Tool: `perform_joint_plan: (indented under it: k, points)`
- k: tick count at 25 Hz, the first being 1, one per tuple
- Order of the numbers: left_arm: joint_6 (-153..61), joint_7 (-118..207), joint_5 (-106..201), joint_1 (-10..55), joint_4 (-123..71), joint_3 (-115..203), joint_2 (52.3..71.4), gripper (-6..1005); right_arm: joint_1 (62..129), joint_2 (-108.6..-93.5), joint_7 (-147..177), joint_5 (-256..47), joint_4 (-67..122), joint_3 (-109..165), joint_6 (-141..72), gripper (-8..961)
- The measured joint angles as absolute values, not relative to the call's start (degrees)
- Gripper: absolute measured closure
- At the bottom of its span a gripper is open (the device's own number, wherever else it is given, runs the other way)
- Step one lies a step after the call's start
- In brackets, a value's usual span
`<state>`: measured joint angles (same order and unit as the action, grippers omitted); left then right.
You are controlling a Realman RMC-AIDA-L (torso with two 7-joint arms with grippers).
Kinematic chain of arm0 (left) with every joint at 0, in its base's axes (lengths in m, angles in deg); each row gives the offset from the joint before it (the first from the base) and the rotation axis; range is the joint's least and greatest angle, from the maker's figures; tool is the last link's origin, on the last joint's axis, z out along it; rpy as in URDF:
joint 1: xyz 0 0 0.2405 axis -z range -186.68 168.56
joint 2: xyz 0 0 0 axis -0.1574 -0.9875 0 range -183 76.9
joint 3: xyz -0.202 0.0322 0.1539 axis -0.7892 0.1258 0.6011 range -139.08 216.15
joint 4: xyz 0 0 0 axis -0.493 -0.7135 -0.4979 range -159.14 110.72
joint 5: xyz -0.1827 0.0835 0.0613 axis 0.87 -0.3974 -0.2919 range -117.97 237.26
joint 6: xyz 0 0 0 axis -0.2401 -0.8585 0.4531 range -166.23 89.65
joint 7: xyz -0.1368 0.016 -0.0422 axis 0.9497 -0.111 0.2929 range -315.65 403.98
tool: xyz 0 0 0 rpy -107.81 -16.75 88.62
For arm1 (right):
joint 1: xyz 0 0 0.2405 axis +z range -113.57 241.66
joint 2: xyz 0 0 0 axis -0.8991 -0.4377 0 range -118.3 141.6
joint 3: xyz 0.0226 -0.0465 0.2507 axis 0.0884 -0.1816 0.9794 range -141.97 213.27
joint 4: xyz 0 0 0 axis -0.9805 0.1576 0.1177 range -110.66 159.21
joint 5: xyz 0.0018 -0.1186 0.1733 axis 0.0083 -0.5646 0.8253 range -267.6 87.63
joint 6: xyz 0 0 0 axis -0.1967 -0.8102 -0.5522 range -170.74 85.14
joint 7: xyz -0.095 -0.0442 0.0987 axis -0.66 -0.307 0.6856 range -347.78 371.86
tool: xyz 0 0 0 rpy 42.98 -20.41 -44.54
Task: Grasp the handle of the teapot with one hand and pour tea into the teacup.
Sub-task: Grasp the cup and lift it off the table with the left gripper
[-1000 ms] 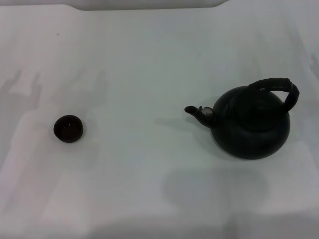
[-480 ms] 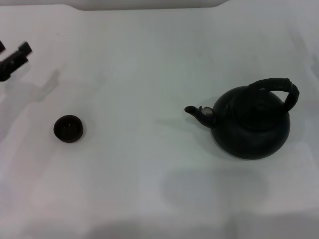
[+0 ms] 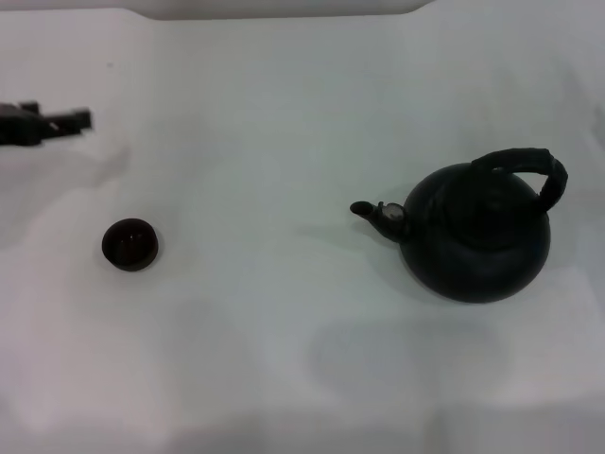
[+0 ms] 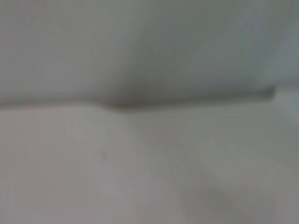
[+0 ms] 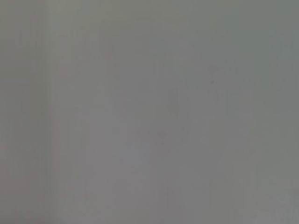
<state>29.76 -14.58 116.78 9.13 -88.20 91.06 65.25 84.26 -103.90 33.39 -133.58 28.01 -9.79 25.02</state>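
Note:
In the head view the round matte black teapot (image 3: 480, 242) stands upright on the white table (image 3: 284, 322) at the right. Its black arched handle (image 3: 526, 161) spans the top, and its short spout (image 3: 365, 209) with a small silvery piece points left. Far to the left sits the small dark teacup (image 3: 129, 243), reddish-brown inside. My left gripper (image 3: 81, 119) reaches in from the left edge, beyond the teacup and well apart from it, holding nothing. The right gripper is out of view. Both wrist views show only pale surface.
The table's far edge meets a pale raised rim (image 3: 284, 8) at the back. A wide stretch of bare white tabletop lies between teacup and teapot. A seam (image 4: 140, 101) between two pale surfaces crosses the left wrist view.
My left gripper came into the head view from the left edge and has moved rightward and slightly down. Teapot and teacup have not moved.

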Motion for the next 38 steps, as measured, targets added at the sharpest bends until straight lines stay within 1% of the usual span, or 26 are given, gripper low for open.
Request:
perform_joint_plan:
  k: [5, 8, 22, 38]
  points:
    - [39.88, -2.83, 96.55, 14.67, -92.99, 99.47, 65.3, 124, 84.26, -103.92, 33.4, -133.58, 28.08, -9.79, 25.11, 108]
    - [41.69, 1.4, 89.02, 16.24, -93.34, 106.23, 65.61, 124, 84.26, -103.92, 33.4, -133.58, 28.11, -9.73, 25.13, 108]
    - [41.66, 4.47, 89.57, 14.83, -102.1, 111.46, 65.87, 123, 84.44, -104.02, 33.43, -132.81, 27.62, -9.7, 24.8, 108]
    - [45.53, 4.5, 91.0, 15.68, -101.43, 113.16, 65.65, 123, 85.07, -104.14, 33.8, -132.19, 27.63, -9.7, 25.1, 108]
